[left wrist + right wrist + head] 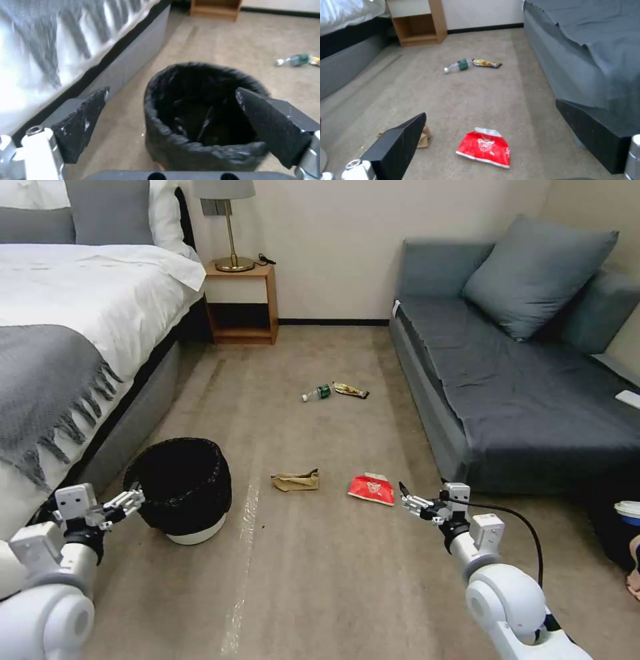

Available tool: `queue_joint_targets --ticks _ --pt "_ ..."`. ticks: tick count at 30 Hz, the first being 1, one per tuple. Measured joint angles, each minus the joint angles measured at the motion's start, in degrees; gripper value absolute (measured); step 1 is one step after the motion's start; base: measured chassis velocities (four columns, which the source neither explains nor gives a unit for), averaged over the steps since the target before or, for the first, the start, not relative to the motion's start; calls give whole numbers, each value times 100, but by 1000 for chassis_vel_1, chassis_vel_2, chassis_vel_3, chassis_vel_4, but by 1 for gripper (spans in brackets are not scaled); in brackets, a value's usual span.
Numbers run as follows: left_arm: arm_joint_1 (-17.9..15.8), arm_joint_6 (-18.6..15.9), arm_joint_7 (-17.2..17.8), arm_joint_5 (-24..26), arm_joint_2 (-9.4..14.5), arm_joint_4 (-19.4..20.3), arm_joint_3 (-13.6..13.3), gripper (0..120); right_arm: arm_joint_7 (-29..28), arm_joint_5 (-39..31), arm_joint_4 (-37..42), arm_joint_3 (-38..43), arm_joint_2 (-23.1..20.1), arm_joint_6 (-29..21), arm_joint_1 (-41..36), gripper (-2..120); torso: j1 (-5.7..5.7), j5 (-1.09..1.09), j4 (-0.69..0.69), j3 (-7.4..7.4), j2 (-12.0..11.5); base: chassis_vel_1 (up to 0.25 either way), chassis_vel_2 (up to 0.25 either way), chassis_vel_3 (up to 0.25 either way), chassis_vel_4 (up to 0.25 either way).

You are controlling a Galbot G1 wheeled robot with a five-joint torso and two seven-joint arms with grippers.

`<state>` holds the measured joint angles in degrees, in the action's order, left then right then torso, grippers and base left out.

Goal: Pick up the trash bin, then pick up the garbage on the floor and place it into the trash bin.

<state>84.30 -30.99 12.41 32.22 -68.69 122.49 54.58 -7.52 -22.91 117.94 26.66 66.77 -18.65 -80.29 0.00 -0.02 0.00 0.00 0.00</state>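
Left gripper: fingers spread wide, holding nothing; one pad sits outside the bin wall, the other over the mouth, apparently lined up to clamp the rim.
Trash bin: on the floor directly ahead of the left gripper, beside the bed; not yet lifted.
Bin appearance: round, white base, crinkly black liner folded over the rim.
Right gripper: fingers parted, empty, held above the carpet, presumably waiting.
Red packet: just ahead of the right gripper, flat, torn white edge.
Brown paper bag: crumpled, between bin and packet.
Bottle: far ahead, touching the gold wrapper.
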Motion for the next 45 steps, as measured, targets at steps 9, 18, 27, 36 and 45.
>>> queue_joint_targets --ticks 9,18,27,36,45 --pt "-878 -188 553 920 396 -1123 -234 99 22 -100 136 222 -51 17 -83 100 0 0 0 0 0 0 0 0 0" --pt "-1694 -390 956 1674 535 -2146 -346 99 26 -165 94 213 -125 -20 14 100 0 0 1 0 0 0 0 0 0" --pt "-2458 -532 1102 1840 568 -3019 -565 99 17 -253 9 249 -135 -101 113 100 0 1 0 0 0 0 0 0 0" --pt "-3066 -590 1125 1699 443 -3696 -886 98 6 -280 -142 296 -102 -103 144 100 0 1 -1 0 0 0 0 0 0" --pt "-3725 -787 1216 1376 346 -4725 -1146 97 -19 -335 -121 321 -80 -197 172 100 0 1 -1 0 0 0 0 0 0"
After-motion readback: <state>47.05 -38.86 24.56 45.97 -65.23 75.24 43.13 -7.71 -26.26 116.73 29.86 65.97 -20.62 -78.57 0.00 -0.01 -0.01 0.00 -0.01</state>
